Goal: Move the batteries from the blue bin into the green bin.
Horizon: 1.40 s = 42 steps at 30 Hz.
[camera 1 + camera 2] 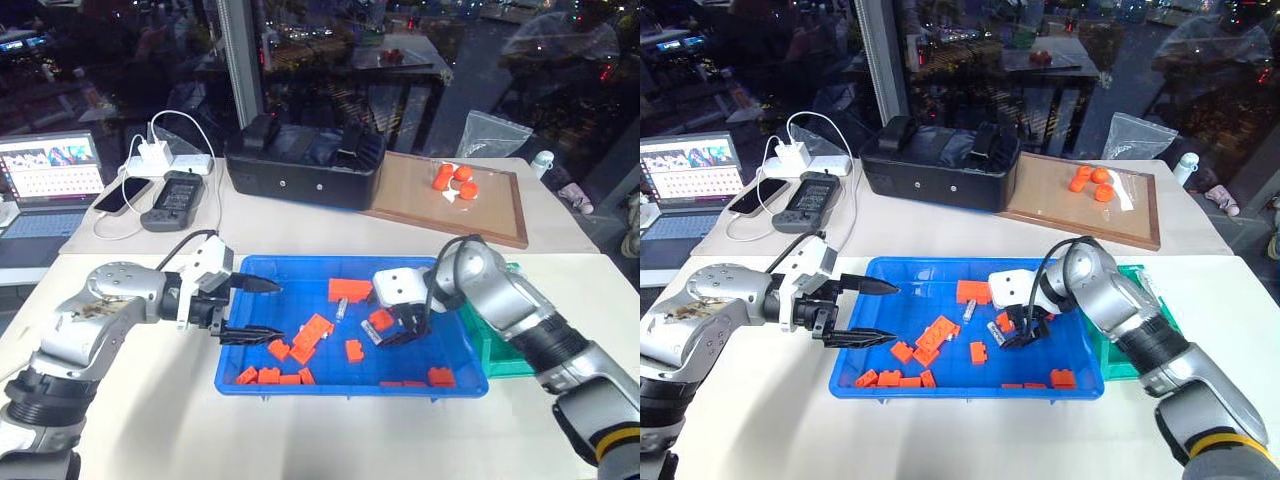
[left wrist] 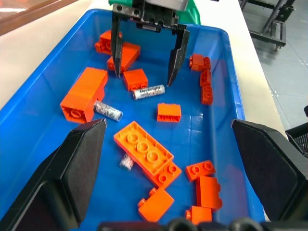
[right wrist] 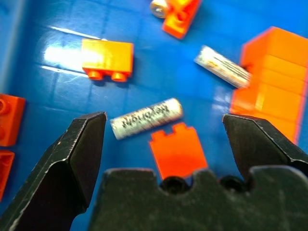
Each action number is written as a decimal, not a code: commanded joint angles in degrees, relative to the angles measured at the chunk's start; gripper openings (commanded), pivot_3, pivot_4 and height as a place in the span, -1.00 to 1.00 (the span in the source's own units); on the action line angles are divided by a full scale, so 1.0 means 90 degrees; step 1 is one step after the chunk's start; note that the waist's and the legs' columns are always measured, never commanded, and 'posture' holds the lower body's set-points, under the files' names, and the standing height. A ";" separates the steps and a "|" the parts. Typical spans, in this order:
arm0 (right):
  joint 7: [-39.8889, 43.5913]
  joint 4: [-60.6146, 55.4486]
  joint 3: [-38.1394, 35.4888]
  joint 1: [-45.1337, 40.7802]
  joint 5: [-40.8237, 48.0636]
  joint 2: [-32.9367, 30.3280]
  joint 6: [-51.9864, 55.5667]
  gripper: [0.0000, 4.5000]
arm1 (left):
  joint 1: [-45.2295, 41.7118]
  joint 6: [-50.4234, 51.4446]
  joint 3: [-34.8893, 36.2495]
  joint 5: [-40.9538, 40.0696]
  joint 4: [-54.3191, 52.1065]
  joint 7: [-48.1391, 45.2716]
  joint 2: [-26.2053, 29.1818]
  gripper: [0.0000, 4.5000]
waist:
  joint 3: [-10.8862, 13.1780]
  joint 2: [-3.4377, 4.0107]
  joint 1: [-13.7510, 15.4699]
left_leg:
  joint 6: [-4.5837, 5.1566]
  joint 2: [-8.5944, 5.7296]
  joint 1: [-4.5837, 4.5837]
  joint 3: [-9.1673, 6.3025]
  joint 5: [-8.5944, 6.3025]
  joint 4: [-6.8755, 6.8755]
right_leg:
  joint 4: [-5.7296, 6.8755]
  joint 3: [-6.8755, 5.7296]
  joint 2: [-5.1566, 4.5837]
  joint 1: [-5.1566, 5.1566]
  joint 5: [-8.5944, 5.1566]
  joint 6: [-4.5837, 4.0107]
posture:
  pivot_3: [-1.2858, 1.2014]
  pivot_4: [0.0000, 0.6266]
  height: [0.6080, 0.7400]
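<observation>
The right gripper point(image 1: 400, 328), jaws spread and empty, hangs over the blue bin point(image 1: 262, 377), with a battery point(image 3: 146, 118) lying between them. The left gripper point(image 1: 252, 309), jaws also spread, sits at the bin's 9 o'clock edge; the green bin point(image 1: 497, 352) adjoins at 3 o'clock.

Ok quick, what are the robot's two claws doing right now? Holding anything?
Left gripper: open, holding nothing, over the blue bin.
Right gripper: open, holding nothing, above a battery in the bin.
</observation>
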 commanded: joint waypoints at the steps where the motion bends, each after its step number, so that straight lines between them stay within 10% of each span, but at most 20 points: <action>1: 0.0289 0.0490 0.0053 -0.0312 -0.0135 0.0162 -0.0629 0.98 | 0.0113 0.0054 0.0321 -0.0145 -0.0342 0.0150 0.0131 1.00 | 0.0000 0.0000 0.0007 | 0.0000 0.0000 0.0000 0.0000 0.0000 0.0002 | 0.0001 0.0000 0.0000 0.0001 0.0000 0.0000 | 0.03 -0.52 0.97; 7: 0.0560 0.1202 0.0157 -0.0511 -0.0333 0.0411 -0.1193 0.98 | 0.0449 0.0171 0.0567 -0.0252 -0.0668 0.0331 0.0220 1.00 | 0.0000 0.0000 0.0010 | -0.0001 0.0000 0.0004 0.0001 0.0001 0.0007 | 0.0001 -0.0004 -0.0005 -0.0002 0.0000 0.0000 | 0.03 -0.52 0.97; 14: 0.0738 0.1379 0.0055 -0.0476 -0.0393 0.0453 -0.1363 0.12 | 0.0595 0.0242 0.0675 -0.0372 -0.0822 0.0451 0.0255 1.00 | 0.0000 0.0000 0.0005 | -0.0001 0.0000 0.0003 0.0000 0.0001 0.0004 | 0.0005 -0.0004 -0.0005 0.0001 0.0000 -0.0001 | 0.03 -0.52 0.97; 22: 0.0938 0.0246 -0.0911 -0.0658 0.0503 0.0067 -0.0105 0.11 | 0.0228 0.0062 0.0343 -0.0278 -0.0478 0.0298 0.0137 1.00 | 0.0000 0.0001 0.0018 | -0.0002 0.0000 0.0002 -0.0001 0.0001 0.0005 | 0.0008 -0.0003 -0.0007 0.0000 0.0000 -0.0002 | 0.03 -0.52 0.97; 35: 0.0390 0.0734 -0.2270 0.0131 -0.0013 -0.3085 0.0706 0.11 | -0.0409 -0.0229 -0.0193 -0.0072 0.0138 0.0081 -0.0368 1.00 | 0.0001 0.0004 0.0123 | -0.0002 -0.0008 0.0004 0.0001 -0.0001 -0.0002 | -0.0018 -0.0012 -0.0031 -0.0003 -0.0026 -0.0047 | 0.03 -0.52 0.97; 42: -0.0081 0.0808 -0.2054 0.0917 -0.0388 -0.2834 0.0119 0.11 | -0.0334 -0.0172 -0.0186 -0.0031 0.0045 0.0170 -0.0439 1.00 | -0.0002 0.0024 -0.0058 | 0.0001 -0.0004 0.0007 -0.0009 0.0000 -0.0001 | 0.0002 0.0014 -0.0010 -0.0001 -0.0003 -0.0004 | 0.03 -0.52 0.97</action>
